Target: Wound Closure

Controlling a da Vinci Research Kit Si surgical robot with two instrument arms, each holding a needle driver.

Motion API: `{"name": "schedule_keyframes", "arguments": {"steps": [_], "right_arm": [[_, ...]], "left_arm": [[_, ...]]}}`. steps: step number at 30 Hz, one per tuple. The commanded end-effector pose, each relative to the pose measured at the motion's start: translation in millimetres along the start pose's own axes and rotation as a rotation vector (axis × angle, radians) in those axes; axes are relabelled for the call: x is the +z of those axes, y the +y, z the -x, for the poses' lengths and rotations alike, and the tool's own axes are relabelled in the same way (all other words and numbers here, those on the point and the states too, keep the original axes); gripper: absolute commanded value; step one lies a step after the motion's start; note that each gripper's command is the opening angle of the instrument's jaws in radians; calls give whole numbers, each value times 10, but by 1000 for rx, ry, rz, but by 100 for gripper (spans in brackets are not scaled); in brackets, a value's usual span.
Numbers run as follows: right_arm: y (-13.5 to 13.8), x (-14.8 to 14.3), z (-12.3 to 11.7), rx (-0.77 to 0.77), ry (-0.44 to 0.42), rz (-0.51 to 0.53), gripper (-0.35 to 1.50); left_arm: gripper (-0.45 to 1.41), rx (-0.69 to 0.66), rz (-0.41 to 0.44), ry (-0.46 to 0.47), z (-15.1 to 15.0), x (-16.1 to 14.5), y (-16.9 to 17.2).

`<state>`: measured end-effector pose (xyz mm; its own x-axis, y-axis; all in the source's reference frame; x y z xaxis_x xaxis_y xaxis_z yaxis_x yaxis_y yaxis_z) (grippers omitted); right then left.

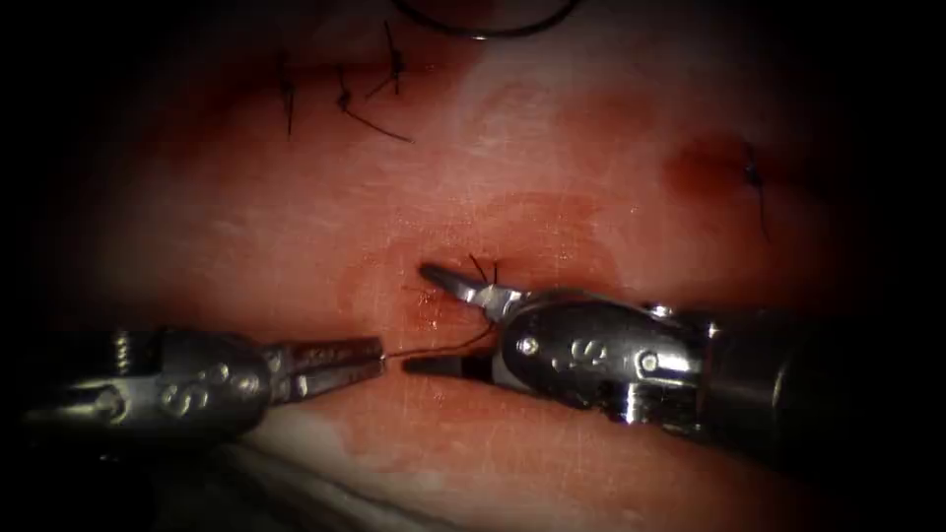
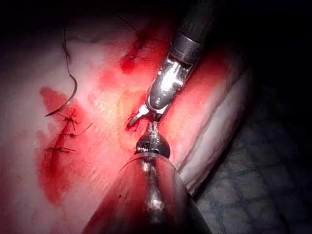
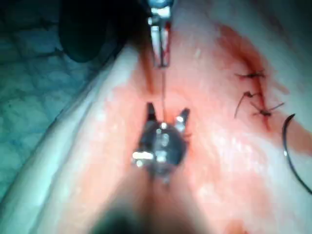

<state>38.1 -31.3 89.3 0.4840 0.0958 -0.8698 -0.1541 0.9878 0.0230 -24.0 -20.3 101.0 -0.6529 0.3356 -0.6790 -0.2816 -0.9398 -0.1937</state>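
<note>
Thread [image 1: 443,348] running left-right between tools. Left tool [image 1: 379,357] clamping thread end; right tool [image 1: 426,317] gaping around it. Needle [image 1: 488,30] lying free on tissue [image 1: 246,227], beside knotted stitches [image 1: 345,99].

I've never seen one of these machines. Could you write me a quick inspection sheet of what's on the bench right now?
Surface: tissue, wet with red fluid.
Job's things: thread runs from the left pincer into the gap of the right one; needle lies loose on the tissue, held by neither.
Clutter: finished stitches with cut ends.
Grippers: left pincer shut on thread; right pincer open around it.
Cables: nothing seen.
Surroundings: checked cloth beside the tissue.
</note>
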Motion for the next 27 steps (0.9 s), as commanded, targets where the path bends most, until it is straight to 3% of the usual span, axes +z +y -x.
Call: {"name": "schedule_keyframes", "arguments": {"steps": [1,11,20,21,22,24,27], "right_arm": [[-3,11,6,0,0,0,141],[-6,19,1,0,-1,3,135],[-6,18,2,-1,-1,-5,105],[-6,18,2,-1,-1,-5,96],[-6,17,3,0,8,-24,68],[-7,15,3,-6,19,-73,-28],[-6,10,3,-15,16,-112,-35]], "left_arm": [[-45,5,3,0,3,8,5],[-45,4,-2,-2,4,10,6],[-45,4,0,-1,3,10,6],[-45,4,0,-1,3,10,6],[-45,4,0,-1,3,10,7],[-45,4,0,-1,3,10,7],[-45,3,-1,-2,3,9,7]]}}
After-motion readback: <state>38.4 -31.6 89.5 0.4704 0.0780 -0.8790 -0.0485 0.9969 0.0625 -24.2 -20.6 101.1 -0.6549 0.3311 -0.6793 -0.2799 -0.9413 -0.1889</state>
